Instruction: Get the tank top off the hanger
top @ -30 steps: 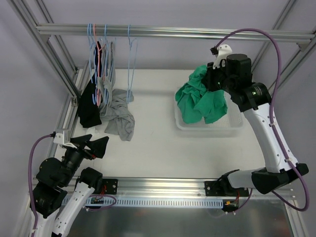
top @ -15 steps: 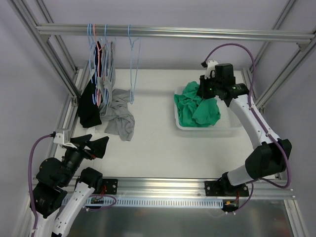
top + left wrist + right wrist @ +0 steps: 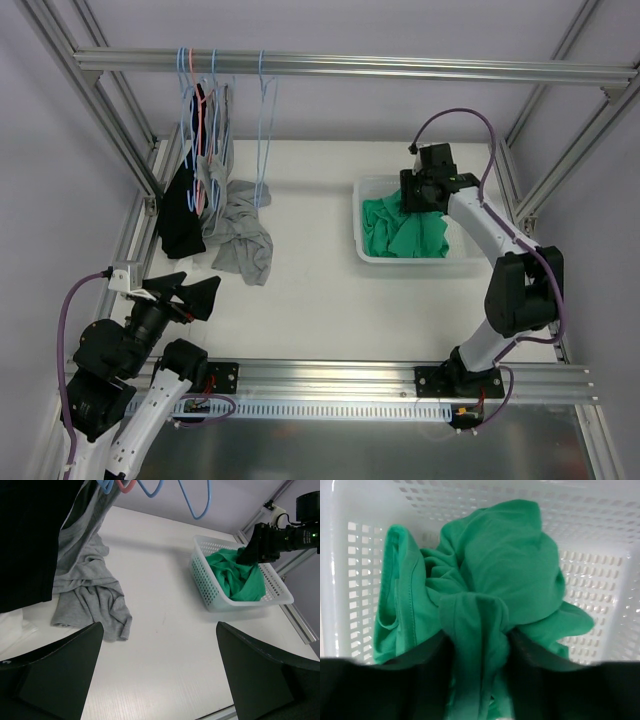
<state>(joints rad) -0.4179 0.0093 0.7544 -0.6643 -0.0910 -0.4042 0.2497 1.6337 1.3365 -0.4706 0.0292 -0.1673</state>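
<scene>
Tank top (image 3: 405, 228) in tabletop basket (image 3: 410, 256), between right jaws, grip unclear; left jaws gaping

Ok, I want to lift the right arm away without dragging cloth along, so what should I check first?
1. Tank top off the hanger: ok, the hanger hangs bare from the rail.
2. Tank top inside the basket: ok.
3. Right pincer free of the cloth: cannot tell, a fold lies between its fingers.
4. Left pincer open, nothing held: ok.
</scene>
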